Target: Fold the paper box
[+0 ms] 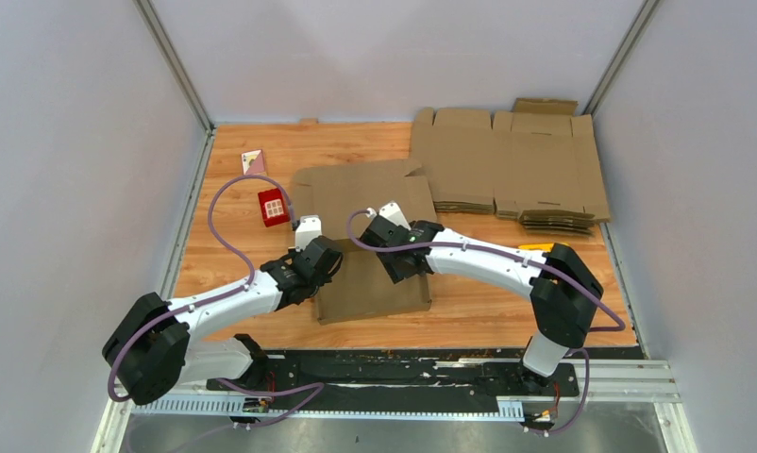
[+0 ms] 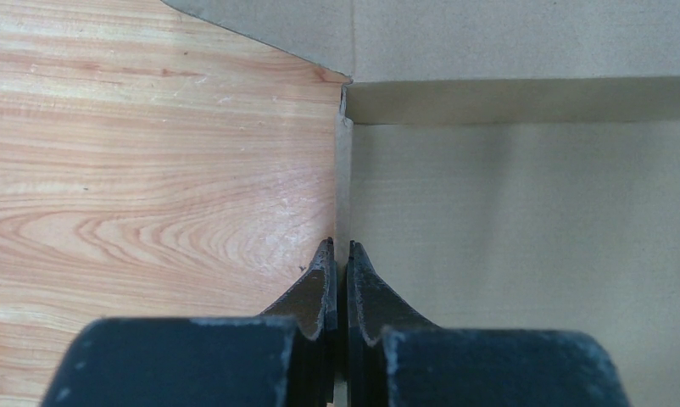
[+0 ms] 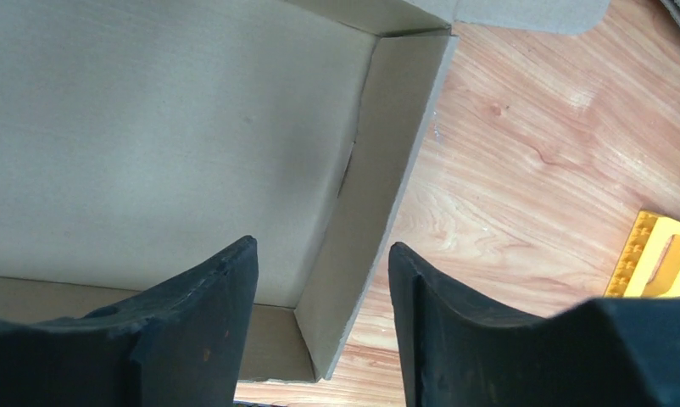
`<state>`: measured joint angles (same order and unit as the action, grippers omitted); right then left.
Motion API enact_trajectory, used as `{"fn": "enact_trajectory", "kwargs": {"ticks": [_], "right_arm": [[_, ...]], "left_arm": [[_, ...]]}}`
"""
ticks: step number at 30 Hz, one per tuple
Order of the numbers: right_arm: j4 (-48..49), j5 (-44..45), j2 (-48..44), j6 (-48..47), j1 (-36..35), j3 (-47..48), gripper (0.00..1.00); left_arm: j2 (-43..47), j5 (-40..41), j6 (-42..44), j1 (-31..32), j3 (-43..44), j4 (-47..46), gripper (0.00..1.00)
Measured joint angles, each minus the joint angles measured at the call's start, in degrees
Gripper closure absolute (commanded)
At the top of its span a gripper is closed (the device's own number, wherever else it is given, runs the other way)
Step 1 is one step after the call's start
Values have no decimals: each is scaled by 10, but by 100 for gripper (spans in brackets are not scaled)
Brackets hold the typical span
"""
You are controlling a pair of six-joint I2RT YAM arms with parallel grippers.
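Observation:
The paper box [image 1: 370, 293] is plain brown cardboard in the middle of the wooden table, with its side walls standing and a flat panel lying behind it. My left gripper [image 1: 326, 264] is at its left wall. In the left wrist view the gripper [image 2: 342, 246] is shut on that thin upright wall [image 2: 343, 170], seen edge-on. My right gripper [image 1: 414, 264] is at the right wall. In the right wrist view it [image 3: 321, 246] is open and straddles that wall [image 3: 387, 161], with one finger inside the box and one outside.
A pile of flat brown cardboard sheets [image 1: 507, 165] lies at the back right. A small red box [image 1: 273, 208] and a pink card [image 1: 253, 162] sit left of the paper box. A yellow piece [image 3: 659, 254] lies on the table right of the box.

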<state>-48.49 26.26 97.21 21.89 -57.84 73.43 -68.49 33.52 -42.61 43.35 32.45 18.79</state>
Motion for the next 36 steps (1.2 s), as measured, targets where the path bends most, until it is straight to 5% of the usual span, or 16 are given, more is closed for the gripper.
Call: {"fn": "enact_trajectory", "kwargs": {"ticks": [2, 6, 19, 30, 33, 36], "right_arm": [[-6, 8, 0, 2, -1, 0, 20], [-18, 33, 0, 7, 0, -8, 18], [9, 49, 113, 10, 50, -6, 34], [107, -24, 85, 7, 122, -41, 45], [126, -37, 85, 7, 136, -41, 59], [137, -49, 85, 9, 139, -41, 91]], "left_arm": [[0, 0, 0, 0, 0, 0, 100], [0, 0, 1, 0, 0, 0, 100], [0, 0, 1, 0, 0, 0, 100], [0, 2, 1, -2, 0, 1, 100], [0, 2, 1, -3, 0, 1, 100], [0, 1, 0, -3, 0, -2, 100]]}}
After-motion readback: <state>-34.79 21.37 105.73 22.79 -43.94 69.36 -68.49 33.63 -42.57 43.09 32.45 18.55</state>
